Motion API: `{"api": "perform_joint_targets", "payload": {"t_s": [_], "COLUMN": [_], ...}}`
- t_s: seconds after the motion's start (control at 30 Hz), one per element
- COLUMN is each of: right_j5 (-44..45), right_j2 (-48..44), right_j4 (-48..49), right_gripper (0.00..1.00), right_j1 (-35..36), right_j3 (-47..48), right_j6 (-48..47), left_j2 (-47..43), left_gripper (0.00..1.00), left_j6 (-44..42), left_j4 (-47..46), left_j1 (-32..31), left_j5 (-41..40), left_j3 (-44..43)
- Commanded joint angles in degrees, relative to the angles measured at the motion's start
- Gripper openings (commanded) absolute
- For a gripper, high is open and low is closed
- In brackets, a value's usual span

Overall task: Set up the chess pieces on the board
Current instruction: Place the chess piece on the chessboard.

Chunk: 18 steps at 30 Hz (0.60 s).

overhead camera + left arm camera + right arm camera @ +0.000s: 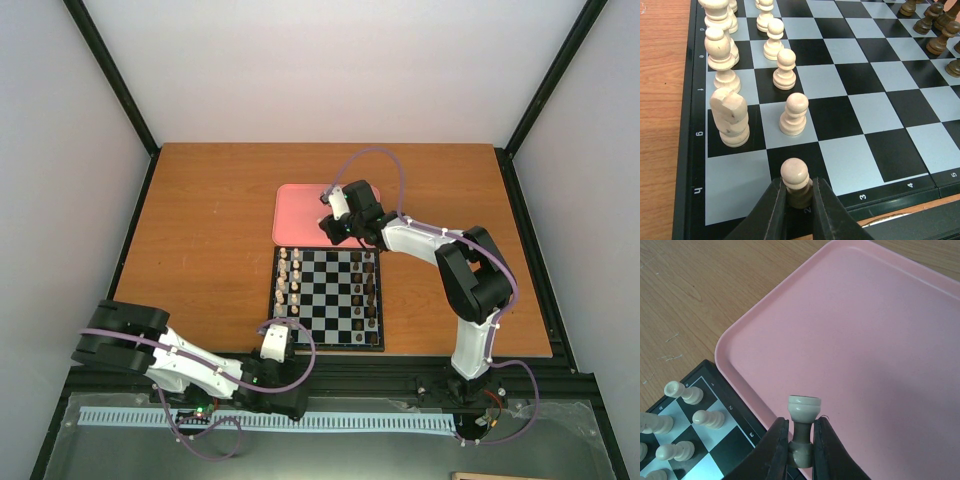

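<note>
The black-and-white board (328, 300) lies midway along the table's near edge. Cream pieces (290, 285) stand in two files along its left side. In the left wrist view my left gripper (799, 184) is shut on a cream pawn (795, 172) that stands on a black square by the board's near edge (890, 192). Other cream pawns (793, 115) and a knight (730, 117) stand beyond it. My right gripper (801, 422) is shut on a cream piece (804, 407) with a wide flat end, held over the pink tray. From above, the left gripper (280, 328) is at the board's near-left corner and the right gripper (335, 237) beyond its far edge.
The pink tray (300, 212) sits behind the board and shows no pieces in it (865, 340). Dark brown pieces (368, 290) stand in two files on the board's right side, also seen in the left wrist view (935, 30). Black frame rails run along the table's edges.
</note>
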<state>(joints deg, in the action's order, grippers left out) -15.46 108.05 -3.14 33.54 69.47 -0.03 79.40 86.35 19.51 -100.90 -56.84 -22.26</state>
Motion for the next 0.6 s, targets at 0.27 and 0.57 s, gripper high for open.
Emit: {"api": "perform_joint_targets", "payload": {"t_s": [0.27,0.57], "right_j5": [0.06,-0.33], "right_j2": [-1.35,-1.54], "right_j4": [1.25,1.14], "right_gripper": [0.08,0.08], "right_j1": [0.56,0.57], "right_j3": [-0.49,-0.53], "right_j6": [-1.01,-1.20], "left_j2": [1.42,2.12], "left_gripper": [0.12,0.20], "left_j6": [-4.08,-2.29], "left_j4": [-3.54,-1.96], "left_j1": [-0.96,-0.96], "left_j5": [0.31,0.28], "left_j3": [-2.11,-2.44]}}
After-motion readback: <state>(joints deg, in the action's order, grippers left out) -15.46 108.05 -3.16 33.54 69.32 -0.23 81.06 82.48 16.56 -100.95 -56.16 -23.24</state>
